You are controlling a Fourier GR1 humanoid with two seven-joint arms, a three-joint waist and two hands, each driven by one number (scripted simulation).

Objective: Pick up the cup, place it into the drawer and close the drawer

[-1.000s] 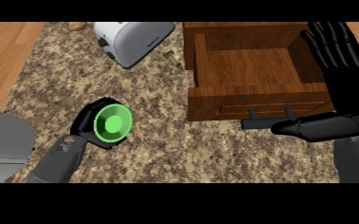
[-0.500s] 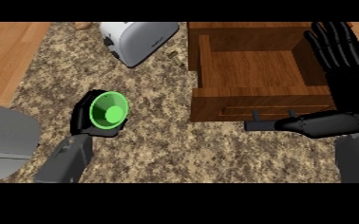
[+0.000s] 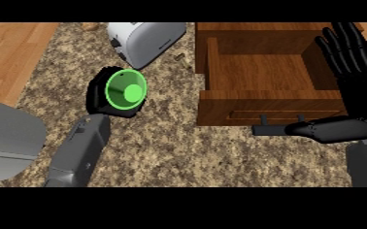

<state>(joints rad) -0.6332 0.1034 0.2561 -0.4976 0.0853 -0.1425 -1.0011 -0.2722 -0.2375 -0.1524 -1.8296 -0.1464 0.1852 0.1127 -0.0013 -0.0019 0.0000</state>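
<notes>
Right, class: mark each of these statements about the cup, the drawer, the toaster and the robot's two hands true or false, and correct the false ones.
1. The green cup is already inside the drawer. False: it is left of the drawer, over the counter, in the left hand.
2. The drawer is open. True.
3. The right hand holds the cup. False: its fingers are straight, holding nothing.
4. A toaster stands left of the drawer. True.
5. The cup is red. False: it is green.

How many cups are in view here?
1. The green cup sits over the counter, left of the open drawer, held in the left hand. The drawer's visible interior shows none.
</notes>
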